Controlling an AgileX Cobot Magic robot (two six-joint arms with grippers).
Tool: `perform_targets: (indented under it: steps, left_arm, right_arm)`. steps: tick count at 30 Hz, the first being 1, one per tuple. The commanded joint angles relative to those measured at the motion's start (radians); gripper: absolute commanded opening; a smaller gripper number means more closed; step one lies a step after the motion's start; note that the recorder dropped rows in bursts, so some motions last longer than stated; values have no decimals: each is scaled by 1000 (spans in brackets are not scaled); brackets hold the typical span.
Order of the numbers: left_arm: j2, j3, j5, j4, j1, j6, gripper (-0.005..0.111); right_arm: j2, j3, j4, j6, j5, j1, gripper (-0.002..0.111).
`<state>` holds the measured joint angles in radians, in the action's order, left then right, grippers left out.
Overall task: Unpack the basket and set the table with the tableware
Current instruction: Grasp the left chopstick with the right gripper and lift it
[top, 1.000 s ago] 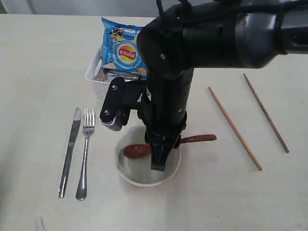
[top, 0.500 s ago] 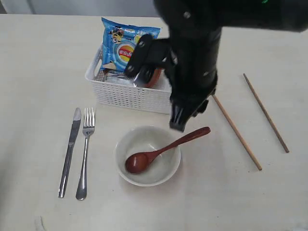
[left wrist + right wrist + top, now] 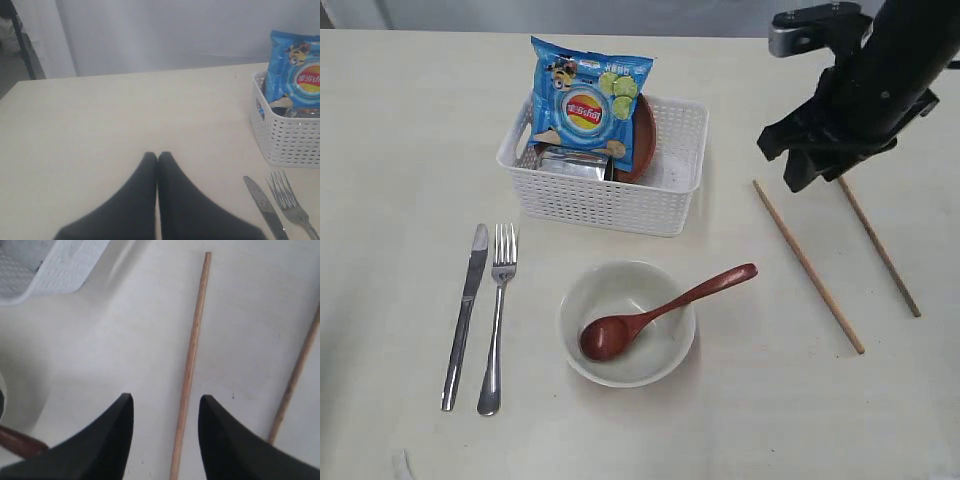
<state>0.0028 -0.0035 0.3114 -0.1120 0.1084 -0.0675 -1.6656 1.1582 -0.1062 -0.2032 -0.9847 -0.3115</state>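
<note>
The white basket (image 3: 605,205) stands at the back of the table (image 3: 410,120) and holds a blue chip bag (image 3: 585,100), the brown plate (image 3: 642,140) and something shiny silver (image 3: 570,162). In front of it the off-white bowl (image 3: 610,290) has the wooden spoon (image 3: 665,308) resting in it, handle over the rim. Knife (image 3: 465,315) and fork (image 3: 496,320) lie side by side to its left. Two chopsticks (image 3: 808,265) (image 3: 875,238) lie apart on the right. My right gripper (image 3: 815,172) (image 3: 166,399) hovers open and empty above the nearer chopstick (image 3: 192,350). My left gripper (image 3: 158,156) is shut and empty.
In the left wrist view the basket (image 3: 290,140), chip bag (image 3: 300,75), knife (image 3: 262,205) and fork (image 3: 292,207) lie off to one side of the gripper. The right wrist view shows a basket corner (image 3: 55,270), the spoon handle (image 3: 15,440) and the second chopstick (image 3: 297,375).
My right arm has lifted off the bowl, leaving the spoon in it, and swung to the right, over the chopsticks. The basket and bowl now show uncovered.
</note>
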Motion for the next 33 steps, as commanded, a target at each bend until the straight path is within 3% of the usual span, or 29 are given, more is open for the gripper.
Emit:
perform_targets:
  steps: [1,5,33]
  left_arm:
    - [-3,3,-7,11,6,0,0]
    - [-3,3,-7,11,6,0,0]
    - [-3,3,-7,11,6,0,0]
  right_arm:
    - [6,-103,3,-19,192,8,41]
    - [1,-153,18,-21,276,8,41]
    - [-267,-159,30,-60,273,3,38]
